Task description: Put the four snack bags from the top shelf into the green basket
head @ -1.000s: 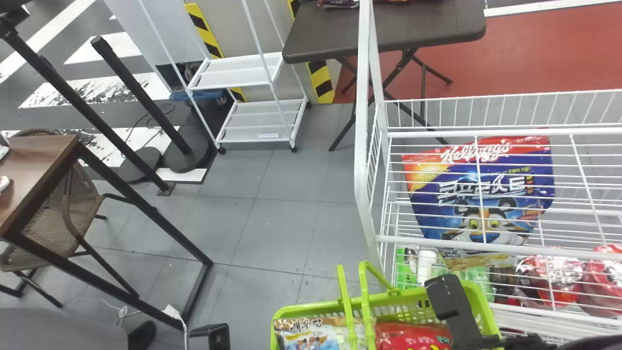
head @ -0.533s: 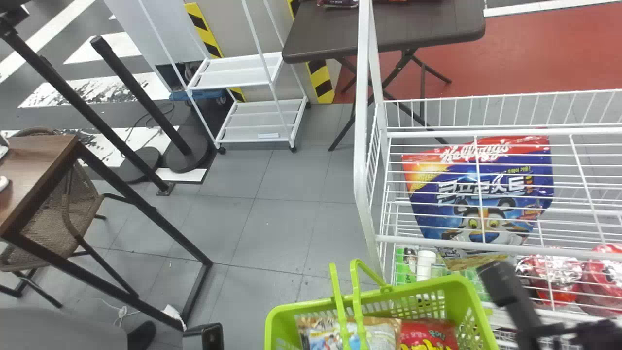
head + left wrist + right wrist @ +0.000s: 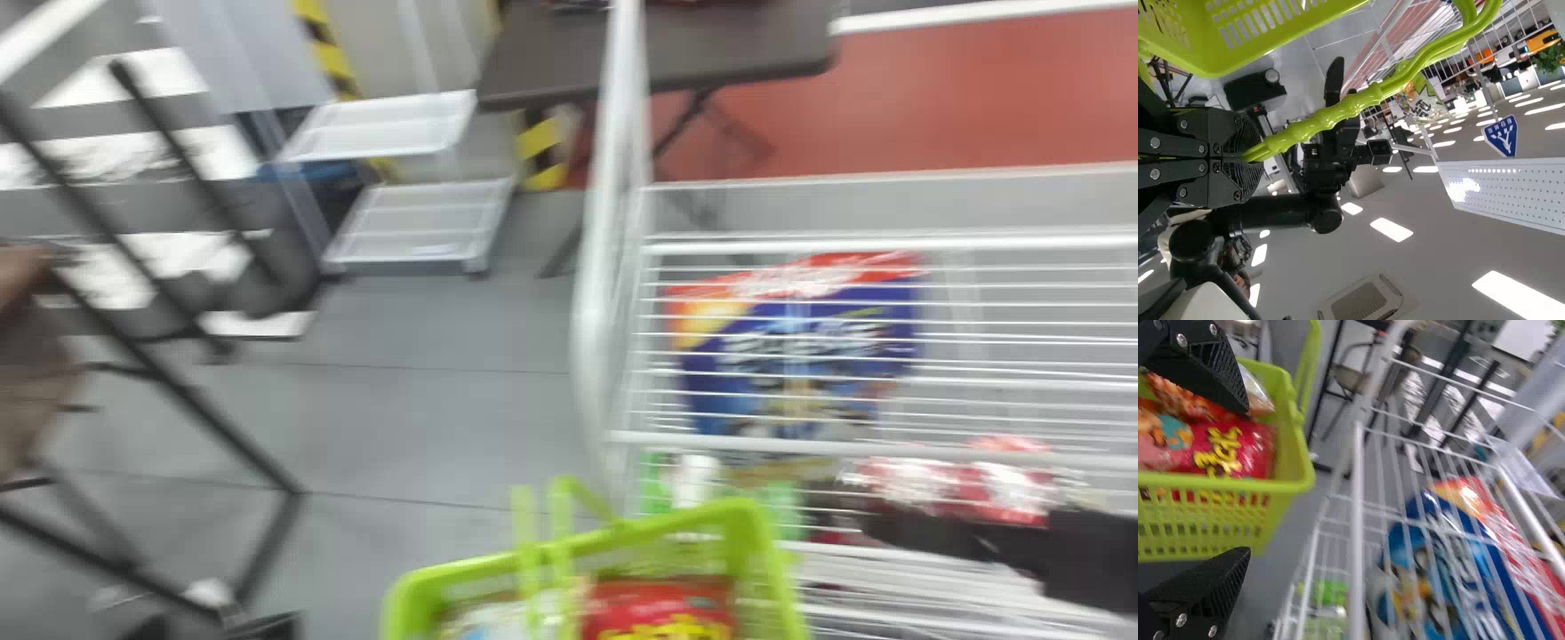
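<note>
Snack bags, among them a red bag with yellow lettering [image 3: 662, 609] and a pale one beside it [image 3: 493, 620], lie inside the green basket [image 3: 484, 566] at the bottom of the head view. The basket's paired handles [image 3: 1358, 100] run into the left gripper [image 3: 1248, 155], whose two black fingers are closed around them.

To the robot's right, the right gripper [image 3: 925, 532] is on the far side of the basket from the left arm, seen against a white wire shelf unit [image 3: 845, 449]. Its fingers are spread well apart, and the basket's rim and the red bag appear between them in the right wrist view.

Behind the shelf unit's wires, a large blue and red pouch [image 3: 791, 342] with a cartoon animal leans at an angle. Below it are a green package [image 3: 656, 484], a white item [image 3: 695, 480] and shiny red and silver packs [image 3: 1005, 489].

Farther back, a dark folding table [image 3: 738, 44] is near a red stretch of floor [image 3: 960, 107], while a two-tiered white cart [image 3: 418, 222] occupies gray tile nearby. Overhead in the left wrist view, a blue sign with white arrows [image 3: 1501, 137] shares the ceiling space with rectangular lights [image 3: 1391, 229].
</note>
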You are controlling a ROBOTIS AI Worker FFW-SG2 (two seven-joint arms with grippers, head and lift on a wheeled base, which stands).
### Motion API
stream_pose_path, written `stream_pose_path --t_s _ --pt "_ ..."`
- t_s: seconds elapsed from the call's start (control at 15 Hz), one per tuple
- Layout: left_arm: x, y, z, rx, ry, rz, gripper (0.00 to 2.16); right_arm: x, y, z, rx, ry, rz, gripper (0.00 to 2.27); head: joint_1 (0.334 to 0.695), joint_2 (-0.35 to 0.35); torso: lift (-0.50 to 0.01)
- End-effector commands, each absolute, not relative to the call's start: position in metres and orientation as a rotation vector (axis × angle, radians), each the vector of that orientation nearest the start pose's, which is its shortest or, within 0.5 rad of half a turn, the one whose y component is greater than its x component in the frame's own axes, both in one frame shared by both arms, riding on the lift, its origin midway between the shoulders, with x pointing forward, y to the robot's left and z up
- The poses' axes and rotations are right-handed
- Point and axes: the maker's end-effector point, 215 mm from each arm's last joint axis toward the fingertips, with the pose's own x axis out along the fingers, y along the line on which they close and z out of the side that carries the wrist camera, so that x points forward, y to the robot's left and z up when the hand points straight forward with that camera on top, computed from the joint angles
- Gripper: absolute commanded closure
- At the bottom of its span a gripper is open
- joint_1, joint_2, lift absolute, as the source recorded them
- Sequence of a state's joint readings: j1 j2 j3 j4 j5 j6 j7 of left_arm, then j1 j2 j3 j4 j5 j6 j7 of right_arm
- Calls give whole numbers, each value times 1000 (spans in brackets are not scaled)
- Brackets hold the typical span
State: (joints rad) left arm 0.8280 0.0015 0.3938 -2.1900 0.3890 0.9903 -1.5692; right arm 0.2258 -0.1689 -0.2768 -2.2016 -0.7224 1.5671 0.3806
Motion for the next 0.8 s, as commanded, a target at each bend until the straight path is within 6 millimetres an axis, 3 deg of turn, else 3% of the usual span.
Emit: stream_pose_path --t_s 0.0,0.27,0.53,0.73 --pt "137 133 -367 -1065 628 -1148 2152 381 -195 -414 477 919 493 49 695 16 -6" --pt "134 134 -368 -1068 630 -1144 2152 476 -291 -397 276 684 196 49 695 -210 -6" --pt "131 138 -369 -1069 630 -1133 2152 521 -341 -392 210 596 80 49 695 -316 -6" --pt "128 139 -370 -1071 632 -1127 2152 545 -383 -381 167 559 -6 49 695 -350 -6"
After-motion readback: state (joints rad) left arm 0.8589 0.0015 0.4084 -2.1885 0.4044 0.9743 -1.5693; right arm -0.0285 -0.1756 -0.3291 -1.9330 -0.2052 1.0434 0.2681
